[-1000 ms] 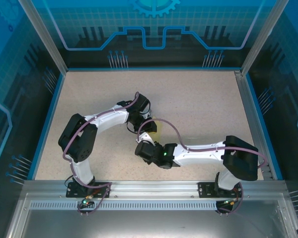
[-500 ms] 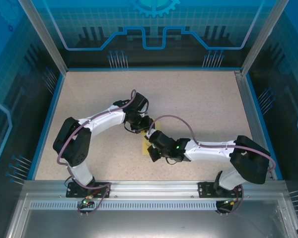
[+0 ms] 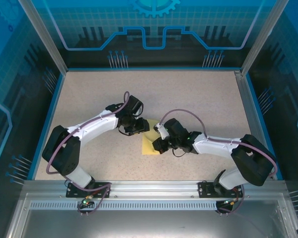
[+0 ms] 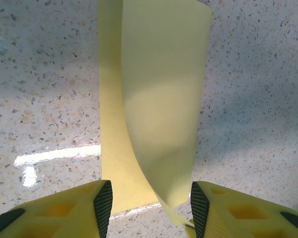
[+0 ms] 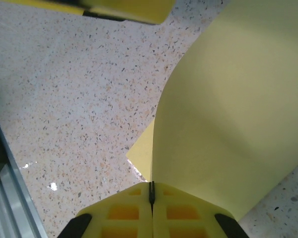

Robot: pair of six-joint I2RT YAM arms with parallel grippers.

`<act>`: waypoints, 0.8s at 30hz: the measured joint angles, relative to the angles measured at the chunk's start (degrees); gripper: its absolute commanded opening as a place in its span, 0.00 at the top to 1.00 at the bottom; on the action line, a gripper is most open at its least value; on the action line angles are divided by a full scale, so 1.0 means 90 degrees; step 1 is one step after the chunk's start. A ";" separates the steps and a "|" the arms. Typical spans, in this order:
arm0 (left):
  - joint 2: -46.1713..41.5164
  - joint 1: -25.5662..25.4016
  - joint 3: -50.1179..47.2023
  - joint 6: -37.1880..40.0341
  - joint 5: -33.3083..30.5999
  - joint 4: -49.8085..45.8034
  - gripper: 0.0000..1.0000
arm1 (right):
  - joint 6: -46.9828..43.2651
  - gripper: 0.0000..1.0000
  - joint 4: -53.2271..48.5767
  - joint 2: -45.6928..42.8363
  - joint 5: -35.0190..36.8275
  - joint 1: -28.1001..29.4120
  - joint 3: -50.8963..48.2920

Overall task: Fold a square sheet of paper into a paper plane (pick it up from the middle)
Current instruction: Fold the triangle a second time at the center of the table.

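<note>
Pinching one edge of the thin, plain yellow square sheet of paper (image 5: pixel 228 114), the right gripper (image 5: pixel 151 196) has its yellow jaws pressed flat together, and the paper rises out of the seam between them in a broad curl. The left gripper (image 4: pixel 151 208) stands at a middling width, its black ribbed pads (image 4: pixel 103 204) on either side of the curled flap's lower corner without clamping it, as far as the wrist view shows.

From above, the sheet (image 3: pixel 150 145) lies near the middle of the speckled beige table (image 3: pixel 203 94), between the left gripper (image 3: pixel 139 127) and the right gripper (image 3: pixel 158 144). Part of it is flat on the surface and part is lifted and bowed over.

The risk I see is that the bend is only a soft roll, not a crease. With just one edge gripped and nothing pinning the flat half, a sideways pull would likely drag the whole sheet across the smooth table instead of folding it. The lifted edge could also land askew, leaving a crooked fold that spoils the later ones. A hard tug at the pinch might crumple or tear such thin paper, and the two grippers are near enough to bump.

By count: one sheet, two grippers, one table.
</note>
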 measured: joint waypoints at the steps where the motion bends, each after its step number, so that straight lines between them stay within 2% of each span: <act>1: -0.0044 0.0000 -0.0046 0.0000 0.0000 0.0017 0.51 | -0.0034 0.94 0.0007 0.0000 -0.0124 -0.0090 -0.0007; 9: -0.0236 0.0000 -0.0328 -0.0019 0.0075 0.0170 0.51 | -0.0350 0.93 0.0129 0.0226 -0.1010 -0.0789 -0.0041; 21: -0.0236 0.0000 -0.0347 -0.0017 0.0282 0.0287 0.52 | -0.0923 0.92 -0.0131 0.0867 -0.1593 -0.1156 0.0194; 24: -0.0236 0.0000 -0.0347 -0.0017 0.0340 0.0323 0.55 | -0.1039 0.92 -0.0204 0.0962 -0.1664 -0.1214 0.0313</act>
